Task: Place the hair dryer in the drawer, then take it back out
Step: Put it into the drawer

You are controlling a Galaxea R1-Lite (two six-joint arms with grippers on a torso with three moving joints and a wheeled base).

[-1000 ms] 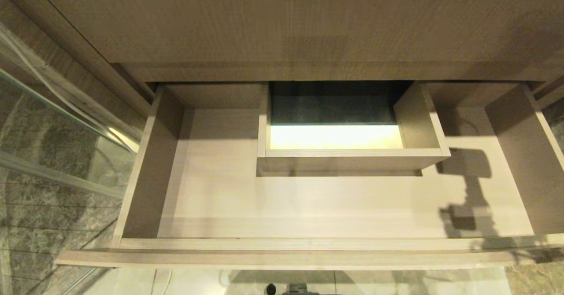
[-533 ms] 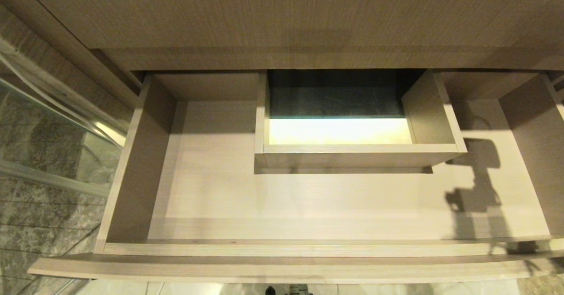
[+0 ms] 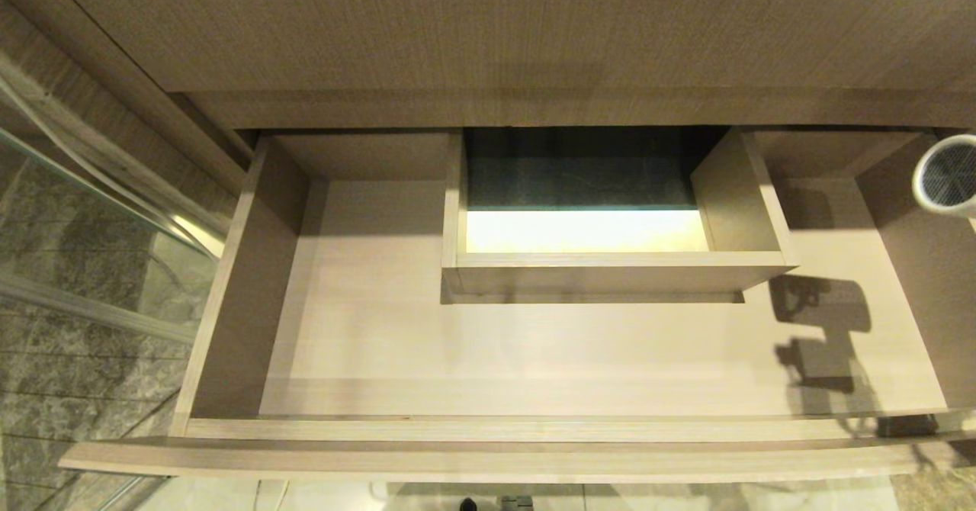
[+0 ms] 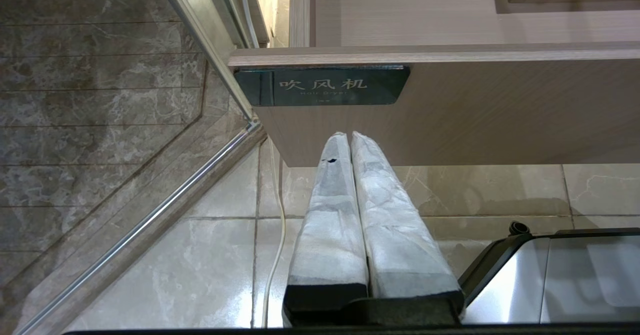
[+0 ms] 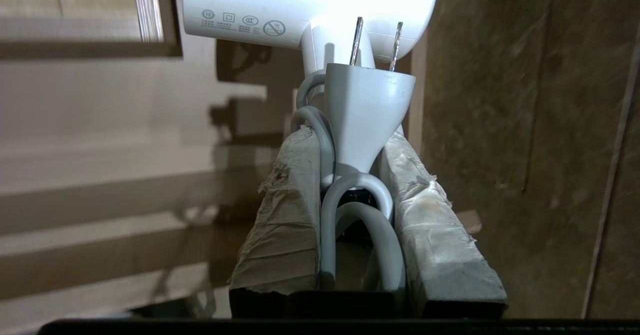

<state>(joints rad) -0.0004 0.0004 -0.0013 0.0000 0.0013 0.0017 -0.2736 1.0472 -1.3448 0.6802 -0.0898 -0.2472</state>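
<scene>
The drawer (image 3: 488,427) stands pulled out and holds nothing, its boxed cut-out (image 3: 610,271) at mid-back. At the head view's right edge, over the drawer's right side wall, the hair dryer (image 3: 948,174) shows its round grey mesh end. In the right wrist view my right gripper (image 5: 350,137) is shut on the hair dryer (image 5: 300,5), pinching its handle together with the looped grey cord and the white plug (image 5: 367,110). My left gripper (image 4: 350,136) is shut and holds nothing, parked low below the drawer's front (image 4: 475,110), just under the dark label (image 4: 322,85).
A taller plain wood-grain panel (image 3: 488,30) stands above the drawer. A glass door with a metal rail (image 3: 99,213) lies to the left over marble tiles. A white cable (image 4: 272,255) runs along the floor. My base (image 4: 550,275) is near the left gripper.
The hair dryer's mesh end has come into the head view at the right edge, and its shadow on the drawer floor has shifted. The whole head view has shifted a little.
</scene>
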